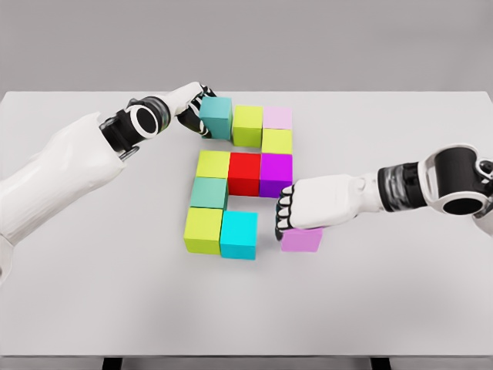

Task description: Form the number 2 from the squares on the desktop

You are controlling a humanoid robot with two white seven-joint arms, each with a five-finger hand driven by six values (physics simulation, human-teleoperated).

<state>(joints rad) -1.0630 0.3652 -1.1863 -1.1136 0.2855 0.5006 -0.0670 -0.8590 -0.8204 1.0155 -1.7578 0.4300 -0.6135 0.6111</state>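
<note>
Nothing to read here, folks: no lettering, labels or digits on any cube (244, 173) or on the table (400, 308).

Cubes (244, 173) matt, smooth; desktop (400, 308) matt; arm shells (62, 166) glossy plastic.

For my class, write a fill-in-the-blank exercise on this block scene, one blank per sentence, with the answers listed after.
1. The left hand grips the ____ cube at the top row's left end.
2. The red cube sits between a yellow-green cube and a ____ cube.
3. The right hand rests on a ____ cube apart from the bottom row.
4. The bottom row's cyan cube touches a ____ cube on its left.

Answers: teal; purple; pink; yellow-green
</note>
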